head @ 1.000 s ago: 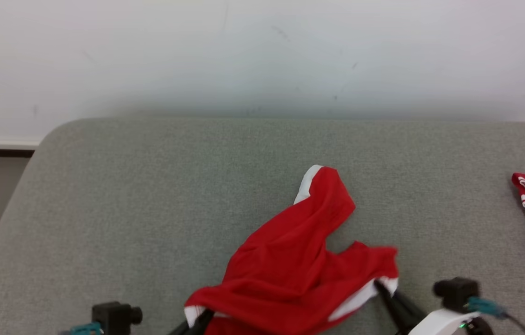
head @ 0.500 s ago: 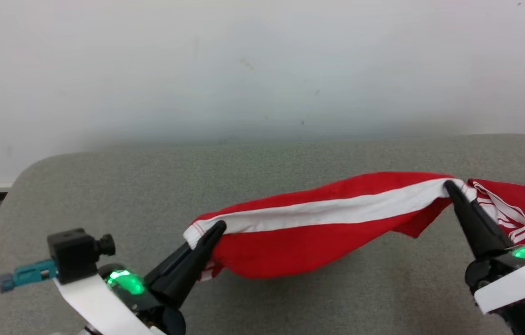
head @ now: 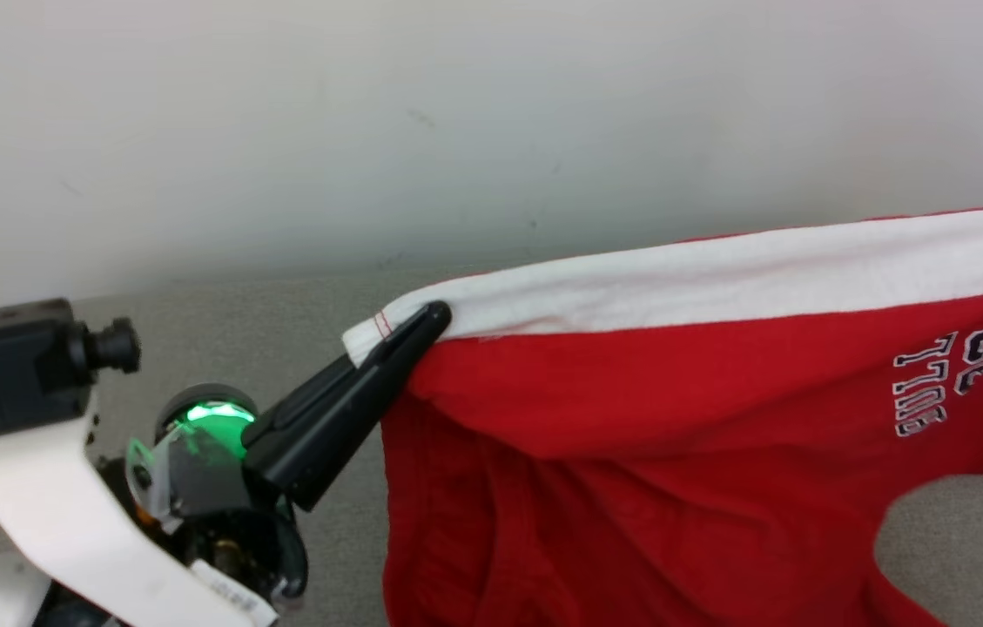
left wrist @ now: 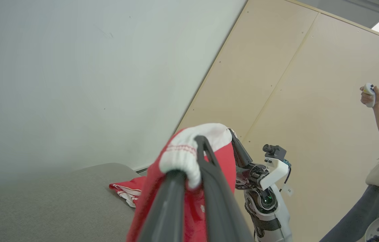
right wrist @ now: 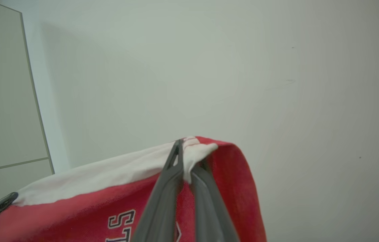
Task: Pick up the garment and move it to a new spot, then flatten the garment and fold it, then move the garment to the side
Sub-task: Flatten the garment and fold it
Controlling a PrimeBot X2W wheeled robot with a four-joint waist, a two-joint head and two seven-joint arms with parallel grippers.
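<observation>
The garment (head: 674, 418) is a pair of red shorts with a white side stripe and dark lettering. It hangs in the air above the grey padded surface (head: 265, 322), stretched along its side stripe between both grippers. My left gripper (head: 430, 322) is shut on the side stripe's left end; the left wrist view shows its fingertips (left wrist: 197, 141) pinching the white band. My right gripper (right wrist: 184, 148) is shut on the other end of the side stripe, and it also shows in the left wrist view (left wrist: 233, 134). The red legs droop below.
A second red and white garment (left wrist: 125, 191) lies on the grey surface (left wrist: 41, 201) near its far edge. A person's hand (left wrist: 369, 94) holding a controller is at the right, before a beige panel wall (left wrist: 293, 84). A pale wall stands behind the surface.
Both grippers have risen, lifting the garment off the grey surface and pulling its side stripe taut between them. The head view has also shifted.
</observation>
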